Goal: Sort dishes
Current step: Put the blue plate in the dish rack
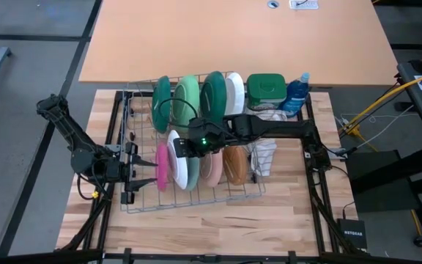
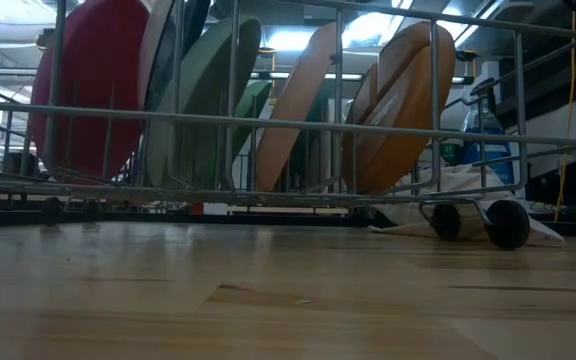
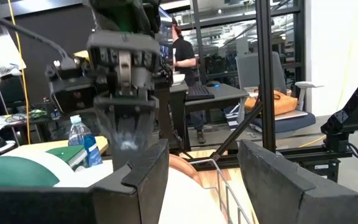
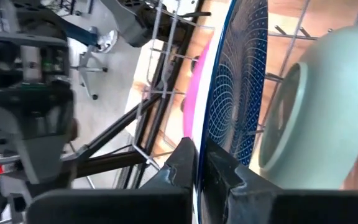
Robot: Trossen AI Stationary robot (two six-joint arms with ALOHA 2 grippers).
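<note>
1. Both arms are dark, nearly black, built of jointed segments with rounded housings at the joints.
2. The right arm's wrist carries a small lit green indicator light.
3. The left end effector (image 3: 204,180) has two broad, flat, matte dark fingers (image 3: 277,180) with squared edges.
4. The right end effector (image 4: 199,163) has two dark, wedge-shaped fingers (image 4: 229,171) with angular faces.
5. Seen from the left wrist, the right end effector (image 3: 124,93) shows a grey ribbed body and black cabling.
6. Dark cables run along the left arm's base.

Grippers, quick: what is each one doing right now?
Left gripper: open, holding nothing.
Right gripper: shut on the navy plate.
</note>
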